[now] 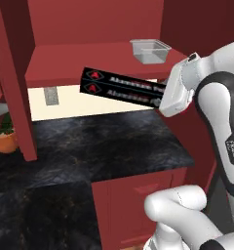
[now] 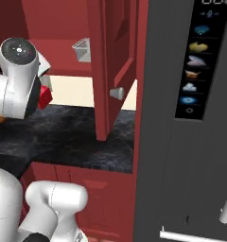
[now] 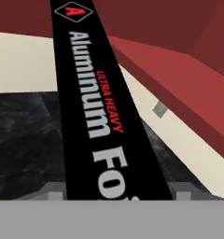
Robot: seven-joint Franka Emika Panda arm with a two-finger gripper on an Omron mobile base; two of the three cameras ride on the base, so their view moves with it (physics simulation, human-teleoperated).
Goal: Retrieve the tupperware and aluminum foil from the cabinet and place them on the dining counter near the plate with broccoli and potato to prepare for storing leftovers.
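The cabinet (image 1: 89, 61) stands open, tupperware (image 1: 149, 51) sitting near the shelf's right front corner. Out in front of the shelf edge, above the wall counter (image 1: 104, 141), hangs the aluminum foil (image 1: 121, 87), apparently clamped in the gripper (image 3: 118, 198). Carry-out step; next, drive to the dining counter.

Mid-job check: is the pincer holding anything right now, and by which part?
Yes. The pincer holds the aluminum foil box by one end, the rest sticking out in front of the cabinet shelf.
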